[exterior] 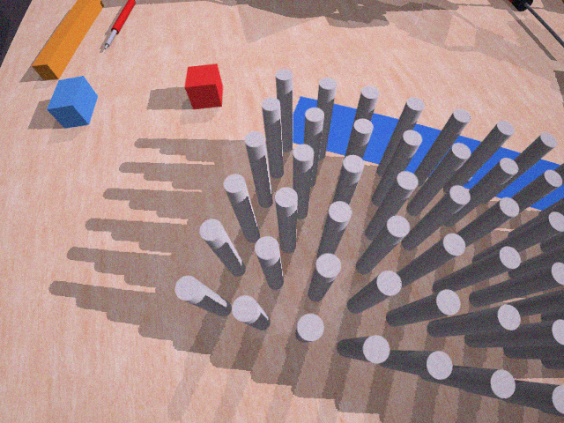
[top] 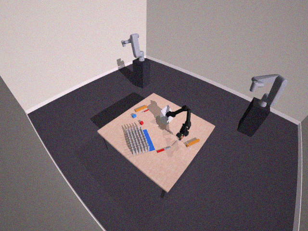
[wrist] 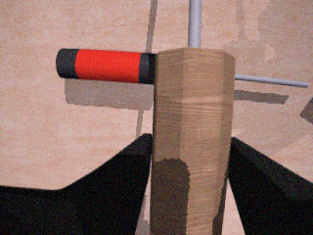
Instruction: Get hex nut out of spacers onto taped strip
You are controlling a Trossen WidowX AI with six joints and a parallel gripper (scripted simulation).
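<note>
My gripper (top: pixel 180 135) (wrist: pixel 188 143) is shut on the wooden handle (wrist: pixel 191 137) of a tool whose grey rod (wrist: pixel 195 22) points away from me. It hangs low over the table (top: pixel 161 171), to the right of the blue taped strip (top: pixel 148 139) (exterior: pixel 337 131). Directly beneath it lies a second tool with a red handle (wrist: pixel 108 66) and a thin grey rod (wrist: pixel 271 80). The grey spacers (top: pixel 134 139) (exterior: pixel 286 213) stand upright in a grid behind the strip. The nut does not show in any view.
An orange block (top: pixel 192 142) lies right of the gripper. Another red-handled tool (top: pixel 160 150) lies near the strip's front end. At the back are a red cube (top: pixel 141 122) (exterior: pixel 204 85), a blue cube (top: pixel 134 115) (exterior: pixel 72 100), an orange block (top: pixel 140 108) (exterior: pixel 68 36) and a red pen (exterior: pixel 120 22).
</note>
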